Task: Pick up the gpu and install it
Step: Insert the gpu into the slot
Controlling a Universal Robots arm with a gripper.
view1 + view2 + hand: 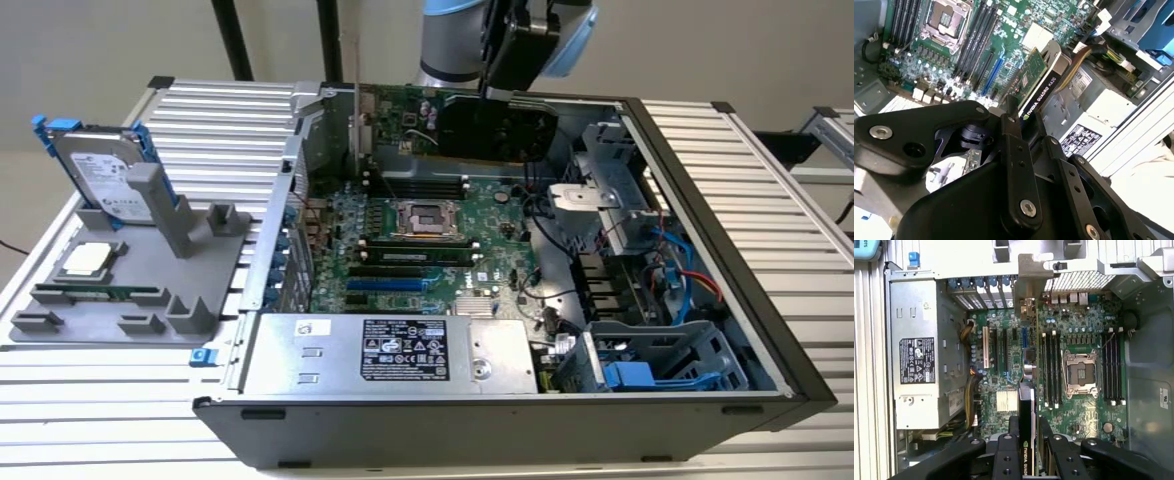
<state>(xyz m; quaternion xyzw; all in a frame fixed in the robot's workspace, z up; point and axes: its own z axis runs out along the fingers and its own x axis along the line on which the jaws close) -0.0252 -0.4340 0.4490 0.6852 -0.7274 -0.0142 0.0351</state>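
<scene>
The gpu (497,130) hangs upright over the far end of the open computer case (721,250), black cooler facing the exterior view's camera, green board behind, silver bracket (360,130) at its left end. My gripper (517,88) comes down from above and is shut on the card's top edge. In both wrist views I look along the card's thin edge (1027,445) (1040,92), with a black finger (1007,452) on each side of it. Beneath it lies the green motherboard (1079,330) with its expansion slots (1004,347).
A silver power supply (387,350) fills the case's near end; drive cages and cables (641,290) line its right side. On the exterior view's left, a grey fixture (134,310) holds a hard drive in a blue frame (100,170), a processor chip (87,260) and a memory stick (100,293).
</scene>
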